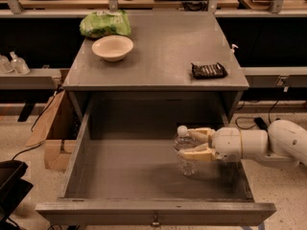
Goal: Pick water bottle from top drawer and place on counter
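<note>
The water bottle, clear with a white cap, stands roughly upright on the floor of the open top drawer, right of its middle. My gripper reaches in from the right over the drawer's right wall. Its cream fingers sit on either side of the bottle's upper body, closed against it. The grey counter lies above and behind the drawer.
On the counter stand a cream bowl and a green bag at the back left, and a dark packet at the right. Two pump bottles stand on a shelf at far left. A cardboard box sits left of the cabinet.
</note>
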Controlling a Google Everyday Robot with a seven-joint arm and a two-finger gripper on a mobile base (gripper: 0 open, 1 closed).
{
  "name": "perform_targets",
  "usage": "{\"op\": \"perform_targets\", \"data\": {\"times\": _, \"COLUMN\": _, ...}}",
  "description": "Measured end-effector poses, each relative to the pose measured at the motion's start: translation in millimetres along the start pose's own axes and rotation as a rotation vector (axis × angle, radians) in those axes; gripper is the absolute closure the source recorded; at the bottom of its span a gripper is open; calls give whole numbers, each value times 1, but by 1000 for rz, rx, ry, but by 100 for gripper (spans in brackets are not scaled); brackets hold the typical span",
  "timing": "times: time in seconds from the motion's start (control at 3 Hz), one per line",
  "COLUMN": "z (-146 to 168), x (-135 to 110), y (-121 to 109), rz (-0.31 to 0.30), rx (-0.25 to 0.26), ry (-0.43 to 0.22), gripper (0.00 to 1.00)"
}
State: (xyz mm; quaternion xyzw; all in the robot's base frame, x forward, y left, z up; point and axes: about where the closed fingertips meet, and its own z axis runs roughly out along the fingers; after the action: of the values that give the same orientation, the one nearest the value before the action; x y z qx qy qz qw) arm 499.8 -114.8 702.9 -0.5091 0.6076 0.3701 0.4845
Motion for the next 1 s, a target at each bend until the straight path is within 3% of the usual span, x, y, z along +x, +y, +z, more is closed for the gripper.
{"op": "perform_targets", "data": {"times": 0.33, "z": 1, "x": 0, "y": 0, "rz": 0, "rx": -3, "ry": -1, "gripper": 100}}
{"op": "perform_targets", "data": {"times": 0.67, "z": 2, "x": -11, "y": -1, "rz": -13, "rx": -4, "ry": 6, "gripper": 100}}
{"op": "perform_targets", "data": {"times": 1.0, "z": -14, "x": -65, "y": -6, "rz": -42, "rx": 38, "ry": -11, "gripper": 100}}
